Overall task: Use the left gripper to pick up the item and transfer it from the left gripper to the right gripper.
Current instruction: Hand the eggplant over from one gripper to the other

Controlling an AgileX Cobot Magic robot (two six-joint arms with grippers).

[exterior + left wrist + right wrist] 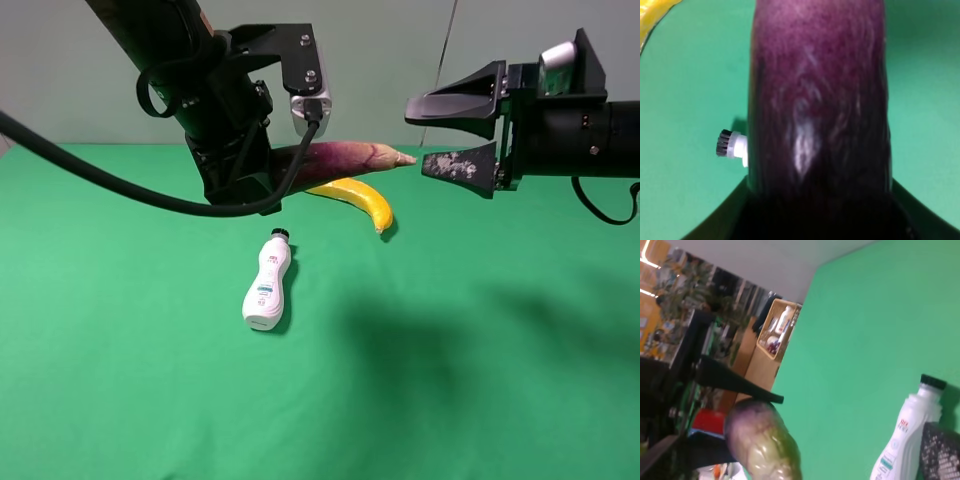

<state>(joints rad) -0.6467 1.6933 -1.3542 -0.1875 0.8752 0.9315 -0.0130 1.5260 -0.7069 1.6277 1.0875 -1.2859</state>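
Observation:
My left gripper [250, 165] is shut on the thick end of the item, a dark purple eggplant [345, 158], and holds it level above the green table. Its pale tapered stem end points right. That tip reaches the mouth of my right gripper [416, 140], whose two flat scuffed jaws stand wide open, one above the other, with nothing clamped. In the left wrist view the eggplant [815, 100] fills the middle of the frame. The right wrist view shows the eggplant [765, 440] tip close up, with one textured pad [940, 452] at the edge.
A yellow banana [355, 195] lies on the green table [450, 380] just below and behind the eggplant. A white bottle [268, 282] with a black cap lies in front of it, also seen as the bottle [905, 440] near the right pad.

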